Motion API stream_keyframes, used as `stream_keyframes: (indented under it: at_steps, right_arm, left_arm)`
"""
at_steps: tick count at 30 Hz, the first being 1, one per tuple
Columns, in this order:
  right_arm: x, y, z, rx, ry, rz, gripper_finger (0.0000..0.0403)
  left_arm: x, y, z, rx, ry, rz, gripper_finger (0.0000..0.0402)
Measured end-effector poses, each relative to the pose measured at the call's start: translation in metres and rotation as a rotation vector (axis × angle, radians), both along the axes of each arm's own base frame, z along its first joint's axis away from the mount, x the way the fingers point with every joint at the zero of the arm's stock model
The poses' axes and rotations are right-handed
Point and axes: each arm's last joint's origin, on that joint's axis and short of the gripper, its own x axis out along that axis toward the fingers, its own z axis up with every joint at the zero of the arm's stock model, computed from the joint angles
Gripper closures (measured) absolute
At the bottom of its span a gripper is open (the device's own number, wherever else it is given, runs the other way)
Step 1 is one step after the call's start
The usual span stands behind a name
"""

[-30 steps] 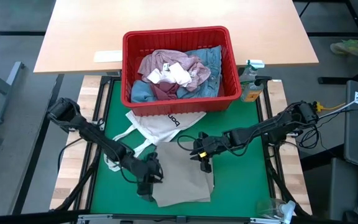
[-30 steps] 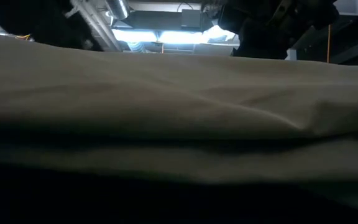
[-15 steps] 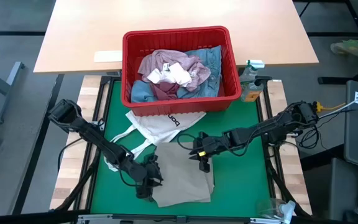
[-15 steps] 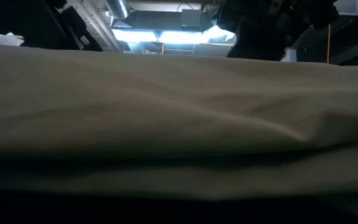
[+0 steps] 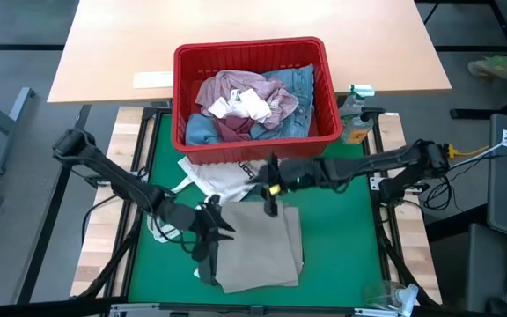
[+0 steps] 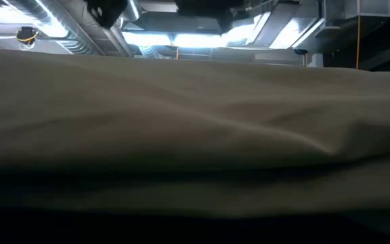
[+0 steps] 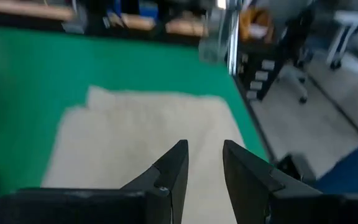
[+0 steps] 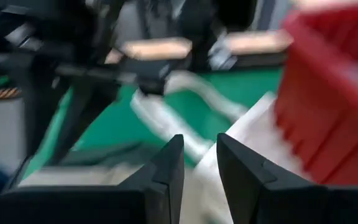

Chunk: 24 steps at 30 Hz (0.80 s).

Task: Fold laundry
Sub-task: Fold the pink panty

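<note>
Beige trousers (image 5: 258,251) folded at lower centre; my left gripper (image 5: 221,222) and right gripper (image 5: 269,195), both narrowly parted and empty, next fetch from the red basket (image 5: 246,48).

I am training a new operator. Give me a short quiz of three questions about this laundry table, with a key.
1. True or false: the beige trousers lie inside the red basket.
2. What lies between the basket and the trousers? A) a towel B) the white tote bag C) a shoe
3. Fill in: the small white socks lie on top of the clothes in the ___.
Key: 1 false, they lie on the green mat; 2 B; 3 basket.
</note>
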Motion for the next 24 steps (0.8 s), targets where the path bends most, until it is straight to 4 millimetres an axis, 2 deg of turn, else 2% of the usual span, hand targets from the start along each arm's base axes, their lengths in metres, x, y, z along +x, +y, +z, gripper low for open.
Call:
stream_keyframes:
  at_steps: [5, 10, 17, 24]
  right_arm:
    - [0.006, -0.029, 0.037, -0.057, -0.109, -0.103, 0.0307]
    - [0.006, -0.054, 0.055, -0.072, -0.158, -0.212, 0.0303]
    - [0.003, -0.085, 0.053, -0.082, -0.117, -0.298, 0.0257]
    - [-0.006, -0.119, 0.044, -0.102, -0.015, -0.429, 0.0207]
  left_arm:
    - [-0.013, 0.022, 0.032, -0.044, -0.113, 0.050, 0.0305]
    - [-0.035, 0.043, 0.054, -0.053, -0.159, 0.092, 0.0305]
    - [-0.061, 0.067, 0.067, 0.066, -0.163, 0.210, 0.0305]
    - [-0.067, 0.080, 0.070, 0.164, -0.173, 0.303, 0.0305]
